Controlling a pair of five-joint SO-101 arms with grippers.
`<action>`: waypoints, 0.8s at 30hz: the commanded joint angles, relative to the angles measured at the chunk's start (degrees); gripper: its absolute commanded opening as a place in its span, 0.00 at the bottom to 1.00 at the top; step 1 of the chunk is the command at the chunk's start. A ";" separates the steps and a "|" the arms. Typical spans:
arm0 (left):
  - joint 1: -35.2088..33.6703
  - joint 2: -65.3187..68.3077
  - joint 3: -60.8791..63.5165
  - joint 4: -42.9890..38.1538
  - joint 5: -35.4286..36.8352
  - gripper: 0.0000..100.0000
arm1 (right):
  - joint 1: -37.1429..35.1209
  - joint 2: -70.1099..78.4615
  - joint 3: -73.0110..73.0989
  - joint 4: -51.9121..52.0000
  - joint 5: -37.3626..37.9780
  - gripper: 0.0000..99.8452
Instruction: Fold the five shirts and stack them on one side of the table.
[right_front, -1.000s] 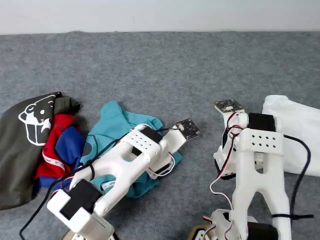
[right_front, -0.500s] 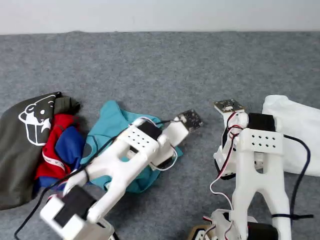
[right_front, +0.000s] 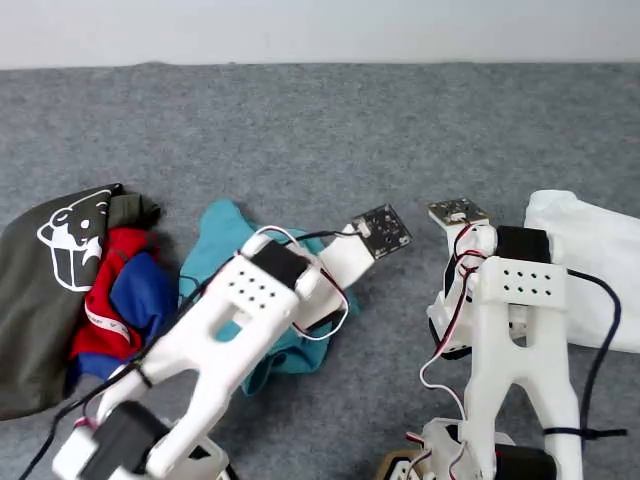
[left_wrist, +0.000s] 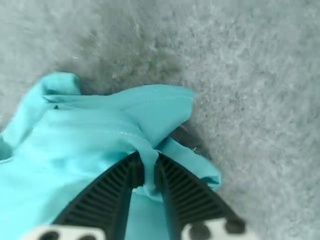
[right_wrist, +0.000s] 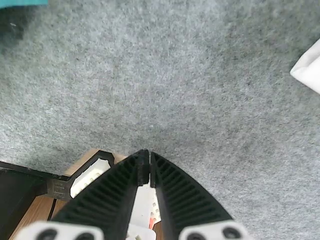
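Since the earlier frame, my left pincer (left_wrist: 145, 161) has swung forward, clenched on the teal shirt (left_wrist: 95, 137) trailing behind it; my right pincer (right_wrist: 145, 156) rests clenched, empty.

This looks like a robotics lab or hobby test bench: the left arm (right_front: 230, 320) and the right arm (right_front: 515, 300) are white plastic builds standing side by side, with loose wires (right_front: 463, 250) and bare circuit boards (right_front: 385, 230) showing. The table has a wooden edge (right_wrist: 30, 215) and a grey felt cover (right_front: 330, 140), set against a plain white wall (right_front: 320, 30). A teal shirt (right_front: 225, 235) and a heap of other shirts (right_front: 120, 290) lie on the felt.
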 joint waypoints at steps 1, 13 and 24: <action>-0.18 5.54 -0.75 -3.34 -0.97 0.02 | -0.48 -2.07 -0.35 -0.31 -0.44 0.01; -0.18 15.91 -6.55 -2.29 -0.62 0.09 | -0.48 -2.07 -0.35 0.04 -0.35 0.01; -0.18 9.93 -6.64 3.60 -0.97 0.01 | -0.48 -2.07 -0.35 0.04 -0.35 0.01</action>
